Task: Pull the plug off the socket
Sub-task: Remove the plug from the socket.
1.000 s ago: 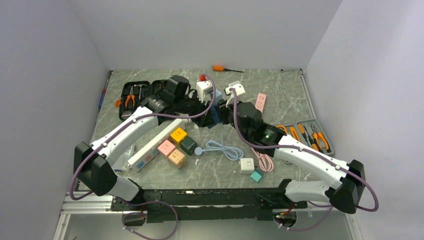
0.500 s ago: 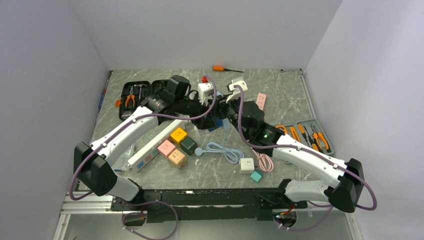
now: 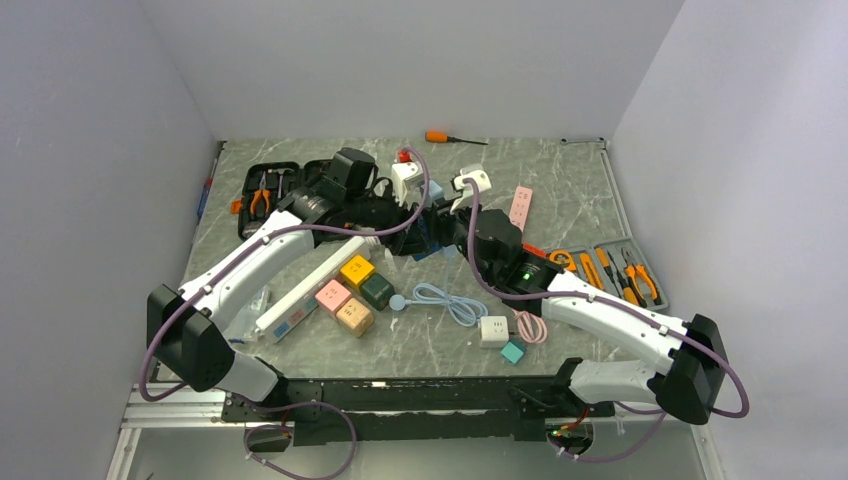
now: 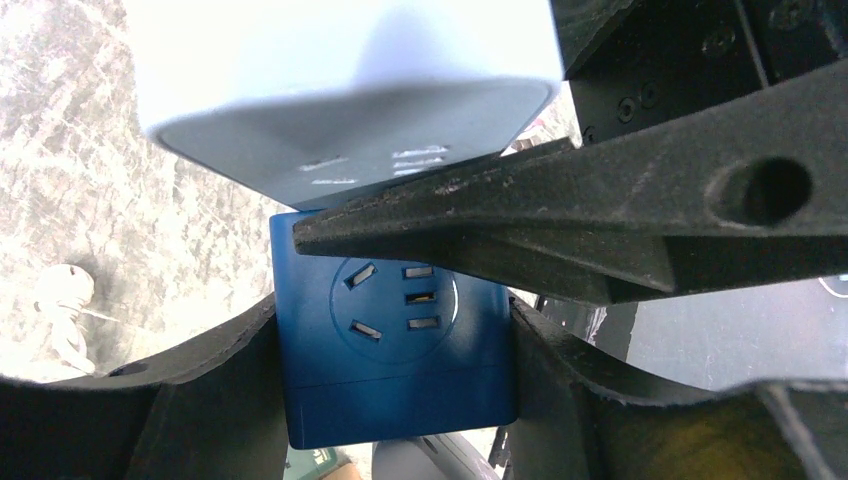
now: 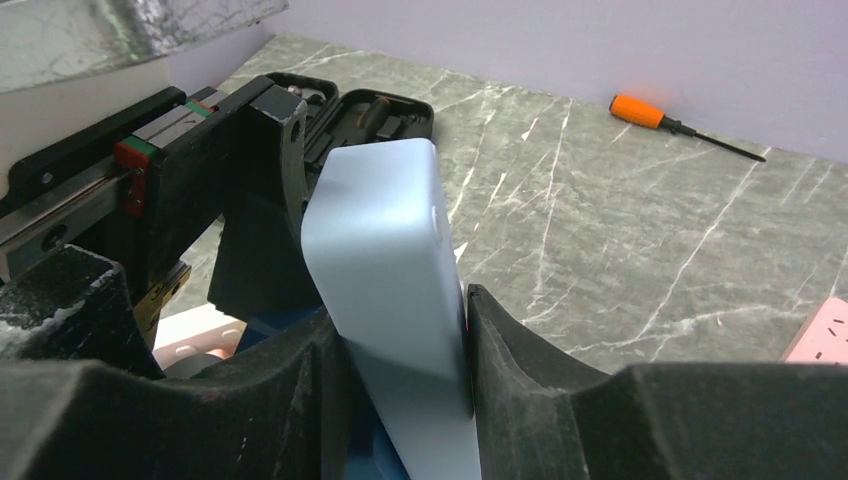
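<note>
In the left wrist view a dark blue socket (image 4: 395, 375) cube sits between the fingers of my left gripper (image 4: 395, 340), which is shut on its two sides. A pale blue plug (image 4: 340, 90) block rests against the cube's top. One black finger (image 4: 560, 220) of the right gripper crosses the joint and hides it. In the right wrist view my right gripper (image 5: 400, 340) is part open around the plug (image 5: 385, 250), a pad at each flat side. Seen from above, both grippers (image 3: 415, 225) (image 3: 452, 228) meet at mid-table.
An orange screwdriver (image 3: 437, 136) lies at the back. A black tool case (image 3: 268, 190) is open at back left, another tool tray (image 3: 610, 268) at right. A pink strip (image 3: 521, 205), a white strip (image 3: 310, 285), coloured cubes (image 3: 352, 290) and a coiled cable (image 3: 445, 298) lie around.
The right arm has barely moved, and its jaws are part open around the pale blue plug. The left arm holds still.
</note>
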Controlling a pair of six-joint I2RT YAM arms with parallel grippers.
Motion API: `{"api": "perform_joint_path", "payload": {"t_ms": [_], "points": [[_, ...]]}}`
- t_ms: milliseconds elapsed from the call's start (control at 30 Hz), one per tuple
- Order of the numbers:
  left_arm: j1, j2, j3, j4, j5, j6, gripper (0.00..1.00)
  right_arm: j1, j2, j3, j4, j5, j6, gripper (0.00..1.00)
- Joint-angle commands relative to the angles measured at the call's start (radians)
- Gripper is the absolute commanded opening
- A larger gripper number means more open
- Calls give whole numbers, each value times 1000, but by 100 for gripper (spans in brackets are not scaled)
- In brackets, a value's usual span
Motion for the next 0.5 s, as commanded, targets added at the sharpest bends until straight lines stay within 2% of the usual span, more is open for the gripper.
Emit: {"api": "perform_joint_path", "payload": {"t_ms": [0, 300, 400, 467], "points": [[1, -50, 46, 76, 65, -10, 0, 0, -3, 22, 71, 18, -4, 43], [2, -52, 45, 81, 76, -18, 0, -1, 52, 50, 98, 11, -11, 49], [2, -52, 49, 78, 78, -18, 0, -1, 58, 49, 104, 26, -17, 45], [1, -54, 41, 81, 80, -18, 0, -1, 56, 43, 112, 33, -27, 35]]}}
